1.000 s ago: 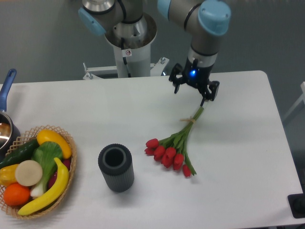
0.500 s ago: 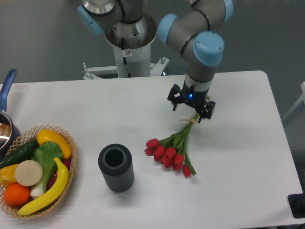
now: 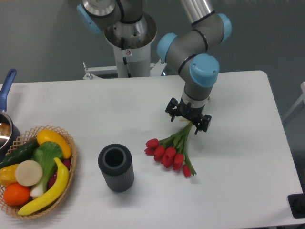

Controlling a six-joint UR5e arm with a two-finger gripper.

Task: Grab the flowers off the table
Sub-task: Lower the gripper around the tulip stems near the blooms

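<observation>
A large white table (image 3: 95, 105) fills most of the view, seen from above and in front. Near its centre-right lies a small bunch of red tulip flowers (image 3: 170, 149), flat on the surface, the red buds fanned toward the lower left and the green stems running up and to the right. A robot arm with grey tubes and pale blue joint caps reaches down from the top of the picture. Its black two-finger gripper (image 3: 188, 121) sits directly over the upper end of the stems, fingers spread to either side of them; whether they touch the stems cannot be told.

To the left of the flowers, well apart, a dark ribbed cylinder cup (image 3: 116, 167) stands upright and open at the top. At the far left edge, a woven basket (image 3: 69, 164) holds colourful toy fruit and vegetables, including a yellow banana (image 3: 50, 191). Behind it sits a pot with a blue handle (image 3: 7, 85).
</observation>
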